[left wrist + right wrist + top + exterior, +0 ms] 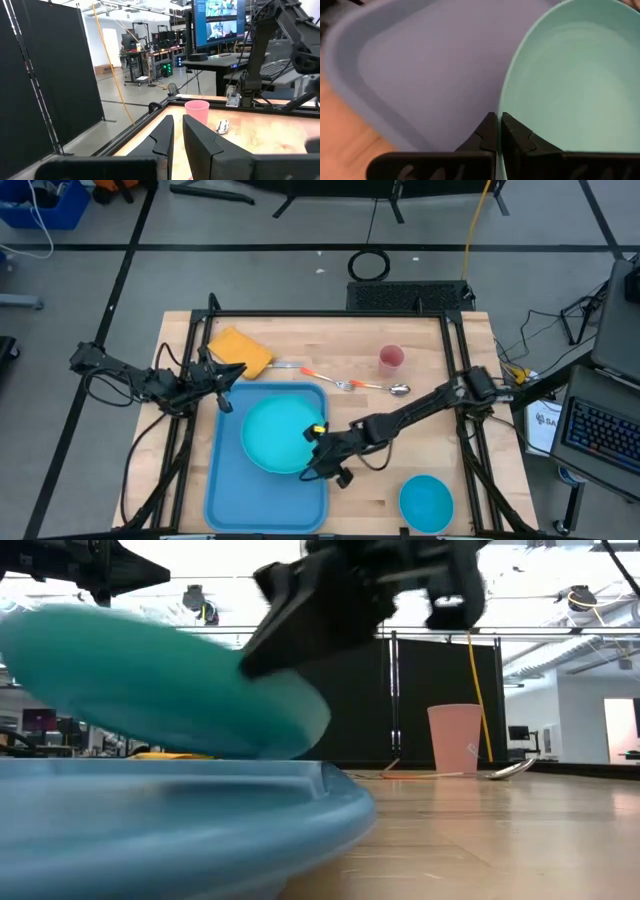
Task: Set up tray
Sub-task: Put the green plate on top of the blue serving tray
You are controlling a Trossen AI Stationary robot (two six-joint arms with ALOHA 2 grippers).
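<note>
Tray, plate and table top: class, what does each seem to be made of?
Tray: probably plastic; smooth, even light blue, moulded raised rim. Plate: likely plastic too; uniform turquoise with a soft sheen. Table top: wood; pale planks with visible grain.

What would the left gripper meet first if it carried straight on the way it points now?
Probably nothing close: the left gripper hangs at the tray's far left corner, aimed across bare table. The first thing near its line looks like the pink cup, then the spoon, though depth is unclear.
</note>
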